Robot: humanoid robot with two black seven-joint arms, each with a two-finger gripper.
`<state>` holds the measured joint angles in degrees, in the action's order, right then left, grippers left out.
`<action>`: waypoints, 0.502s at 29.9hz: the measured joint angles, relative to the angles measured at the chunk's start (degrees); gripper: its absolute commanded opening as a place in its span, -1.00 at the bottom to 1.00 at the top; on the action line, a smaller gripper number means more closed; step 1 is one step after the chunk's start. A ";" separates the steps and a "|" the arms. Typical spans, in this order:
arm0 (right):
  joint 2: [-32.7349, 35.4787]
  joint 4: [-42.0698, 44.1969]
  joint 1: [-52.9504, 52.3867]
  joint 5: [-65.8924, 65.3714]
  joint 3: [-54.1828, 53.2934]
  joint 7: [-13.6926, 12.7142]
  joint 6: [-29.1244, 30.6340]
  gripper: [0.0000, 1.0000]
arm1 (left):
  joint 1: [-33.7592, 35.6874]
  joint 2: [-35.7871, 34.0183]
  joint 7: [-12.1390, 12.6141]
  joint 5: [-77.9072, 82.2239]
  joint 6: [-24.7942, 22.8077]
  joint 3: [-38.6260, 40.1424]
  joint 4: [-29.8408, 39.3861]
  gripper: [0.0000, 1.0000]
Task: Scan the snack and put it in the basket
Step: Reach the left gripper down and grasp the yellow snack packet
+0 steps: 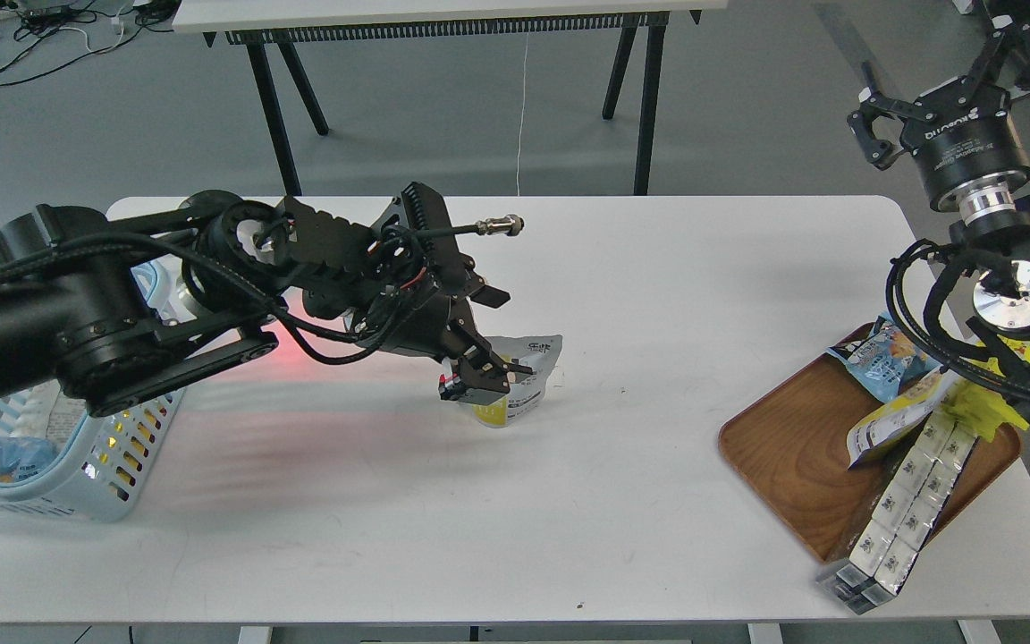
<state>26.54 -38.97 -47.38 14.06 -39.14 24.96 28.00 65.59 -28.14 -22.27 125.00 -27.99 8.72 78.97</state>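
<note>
**Snack pouch at mid-counter, left arm upon it**

Item 1. Snack [522, 380]: small pouch standing on the white counter [622, 501] near its middle; white back with dark print faces the view, a strip of yellow showing at the base. It is well apart from both the basket and the tray.

Item 2. Left gripper [479, 371]: reaches in from the left, its fingers mostly open around the pouch's left edge. A red glow lies on the counter below the arm.

Item 3. Basket [95, 483]: light blue, slotted sides, at the counter's left end, partly hidden behind the left arm. Packets lie inside; their kinds cannot be told.

Item 4. Right gripper [953, 80]: raised above the counter's far right corner, fingers spread apart and grasping nothing.

Item 5. Wooden tray [792, 465]: brown, at the right end of the counter. It carries a blue snack packet [882, 358], a yellow-and-white pack [895, 420], and a long row of white boxes [904, 501] overhanging the tray's near edge.

Item 6. Second table [443, 18]: dark-legged, standing on the grey floor beyond the counter.
</note>
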 measured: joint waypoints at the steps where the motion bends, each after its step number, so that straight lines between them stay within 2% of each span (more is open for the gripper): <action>1: 0.00 -0.03 0.00 0.00 -0.01 0.01 0.00 0.99 | 0.00 0.32 -0.16 0.00 0.00 -0.13 -0.66 0.50; 5: 0.00 -0.06 0.00 0.00 -0.05 0.08 0.00 0.99 | -0.46 1.30 -0.59 0.00 0.00 -0.33 -2.54 0.37; 9: -0.18 -0.13 0.00 0.00 -0.06 0.13 0.00 0.99 | -1.23 1.70 -0.67 0.00 0.00 -0.36 -3.34 0.11; 15: -0.23 -0.10 -0.12 0.00 -0.06 0.19 0.00 0.99 | -1.86 2.73 -0.67 0.00 0.00 -0.36 -5.26 0.06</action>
<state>26.31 -39.07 -47.49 14.06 -39.20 25.15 28.00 63.73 -25.41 -22.93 125.00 -28.00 8.36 73.71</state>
